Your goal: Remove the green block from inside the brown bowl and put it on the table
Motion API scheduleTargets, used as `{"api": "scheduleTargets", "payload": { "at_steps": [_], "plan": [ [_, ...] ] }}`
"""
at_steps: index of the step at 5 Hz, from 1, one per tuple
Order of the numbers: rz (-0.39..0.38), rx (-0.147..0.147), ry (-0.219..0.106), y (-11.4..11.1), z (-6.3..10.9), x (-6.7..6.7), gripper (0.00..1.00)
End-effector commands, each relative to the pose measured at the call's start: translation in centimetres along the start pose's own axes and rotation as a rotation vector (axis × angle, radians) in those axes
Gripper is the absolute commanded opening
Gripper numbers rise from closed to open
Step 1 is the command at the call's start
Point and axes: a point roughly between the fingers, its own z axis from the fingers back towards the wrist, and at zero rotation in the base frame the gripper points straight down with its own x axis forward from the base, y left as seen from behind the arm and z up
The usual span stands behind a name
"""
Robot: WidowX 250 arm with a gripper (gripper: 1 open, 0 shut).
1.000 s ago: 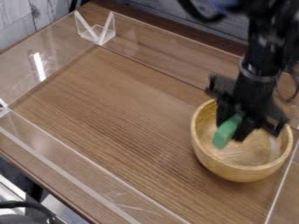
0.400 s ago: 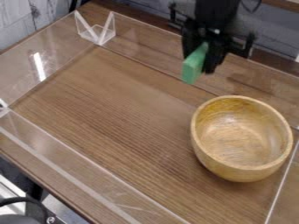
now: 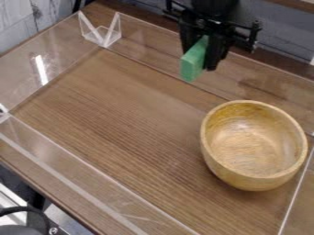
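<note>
My gripper [image 3: 204, 53] hangs above the far middle of the table [image 3: 123, 119], shut on the green block [image 3: 196, 62]. The block sticks out below the black fingers, tilted a little, well clear of the tabletop. The brown bowl [image 3: 254, 144] sits at the near right with nothing inside it. The gripper is up and to the left of the bowl, apart from it.
Clear acrylic walls [image 3: 50, 64] run along the table's edges, with a folded clear corner piece [image 3: 101, 29] at the far left. The near edge wall [image 3: 86, 193] crosses the front left.
The gripper lifted the green block out of the bowl and carried it up and to the left, then drifted slightly further left. The bowl stayed in place.
</note>
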Motion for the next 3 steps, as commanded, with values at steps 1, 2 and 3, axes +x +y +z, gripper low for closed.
{"api": "scheduleTargets", "payload": {
  "at_steps": [1,2,3],
  "plan": [
    [-0.014,-0.008,-0.060,-0.47,1.58,-0.36,0.00],
    [-0.023,-0.008,-0.065,-0.86,1.61,-0.92,0.00],
    [-0.025,-0.006,-0.069,-1.45,1.65,-1.30,0.00]
  ]
}}
